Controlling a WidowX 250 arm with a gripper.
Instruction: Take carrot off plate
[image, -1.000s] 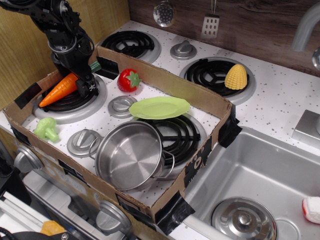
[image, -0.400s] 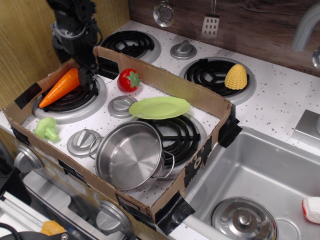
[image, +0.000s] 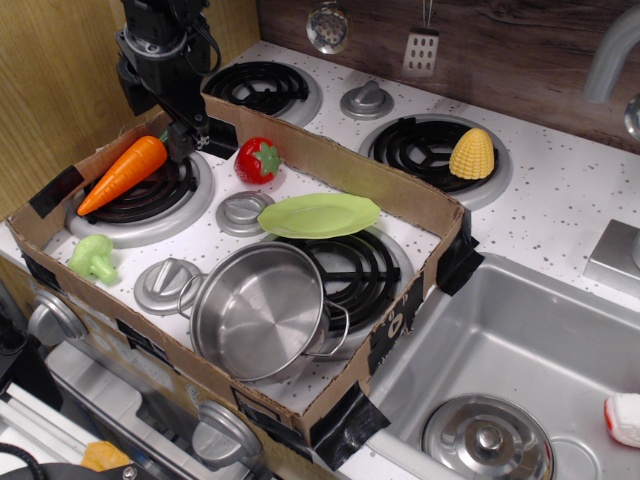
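One carrot (image: 124, 174), lying on the far-left burner (image: 145, 196), off the plate and well apart from it. One plate (image: 319, 215), bare, mid-box, resting just beyond the pot's far rim. Gripper (image: 187, 135) just above the carrot's stem end, jaws parted, holding nothing. Also one pot (image: 260, 310), one strawberry (image: 257, 160), one broccoli (image: 93, 257), one corn cob (image: 472, 153) on the far-right burner.
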